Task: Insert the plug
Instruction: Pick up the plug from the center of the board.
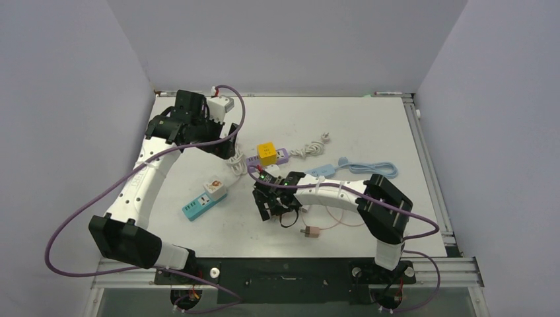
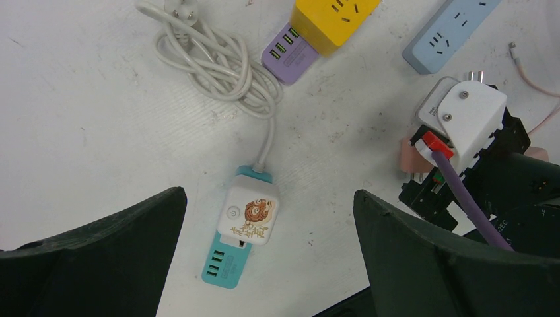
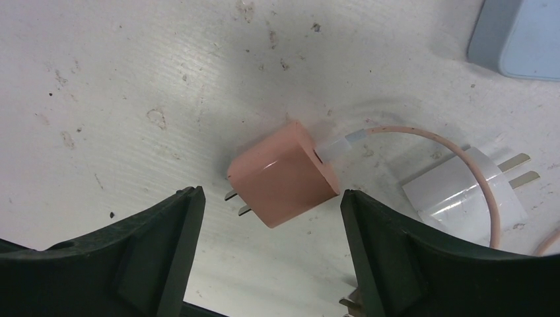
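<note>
A pink plug (image 3: 284, 175) with a pink cable (image 3: 455, 155) lies on the white table, prongs pointing left. My right gripper (image 3: 271, 193) is open and hovers just above it, the plug lying between and a little ahead of the fingertips. In the top view the right gripper (image 1: 271, 203) hides this plug. It shows under that gripper in the left wrist view (image 2: 411, 158). My left gripper (image 2: 267, 195) is open and empty, high above a teal power strip (image 2: 228, 264) that carries a white adapter (image 2: 249, 214). In the top view the left gripper (image 1: 221, 140) is at the back left.
A purple strip (image 1: 280, 156) with a yellow cube (image 1: 267, 152), a blue strip (image 1: 323, 170) with its cable, and coiled white cords (image 1: 310, 148) lie mid-table. A white plug (image 3: 462, 191) lies right of the pink one. Another pinkish plug (image 1: 312, 232) lies nearer the front edge.
</note>
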{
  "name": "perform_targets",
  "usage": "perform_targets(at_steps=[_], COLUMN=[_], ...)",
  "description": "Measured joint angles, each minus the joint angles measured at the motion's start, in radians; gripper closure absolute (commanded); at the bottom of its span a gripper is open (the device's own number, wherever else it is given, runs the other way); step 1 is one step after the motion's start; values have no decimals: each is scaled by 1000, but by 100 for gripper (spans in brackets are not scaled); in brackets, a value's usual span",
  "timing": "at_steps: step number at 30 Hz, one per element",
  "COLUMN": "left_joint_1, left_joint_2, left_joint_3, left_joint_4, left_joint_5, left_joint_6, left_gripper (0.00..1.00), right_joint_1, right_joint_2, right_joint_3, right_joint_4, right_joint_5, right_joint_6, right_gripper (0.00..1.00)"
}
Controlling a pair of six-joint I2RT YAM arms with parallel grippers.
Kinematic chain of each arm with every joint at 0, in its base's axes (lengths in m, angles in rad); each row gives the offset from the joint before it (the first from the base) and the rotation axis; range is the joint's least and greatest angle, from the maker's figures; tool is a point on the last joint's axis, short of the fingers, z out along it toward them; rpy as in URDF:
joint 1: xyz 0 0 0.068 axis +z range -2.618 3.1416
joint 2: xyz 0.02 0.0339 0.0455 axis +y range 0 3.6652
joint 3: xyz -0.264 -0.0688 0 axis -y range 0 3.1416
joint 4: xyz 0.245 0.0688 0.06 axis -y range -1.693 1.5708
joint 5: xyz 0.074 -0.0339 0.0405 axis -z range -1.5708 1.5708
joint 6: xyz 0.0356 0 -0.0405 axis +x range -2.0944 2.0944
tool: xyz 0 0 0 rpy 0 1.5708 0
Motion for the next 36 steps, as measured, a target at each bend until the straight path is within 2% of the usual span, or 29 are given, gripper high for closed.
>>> perform_targets(at_steps=[14, 28, 34, 36], left_joint_1=[0, 0, 0, 0], left_joint_2=[0, -23, -41, -43], left_joint_3=[-17, -40, -52, -53], left_joint_4=[10, 15, 16, 17], left_joint_5=[-2, -22, -29, -29], left_joint_6=[0, 1, 3, 3], left_gripper=[4, 4, 4, 4], right_joint_1=[-1, -26, -34, -34], right_joint_2=[2, 61, 95, 104], right_joint_3=[-39, 42, 65, 79], right_joint_4=[17, 25, 20, 19], right_joint_5=[-11, -30, -40, -37], right_joint_6=[2, -11, -24, -27], right_gripper=[28, 30, 56, 61])
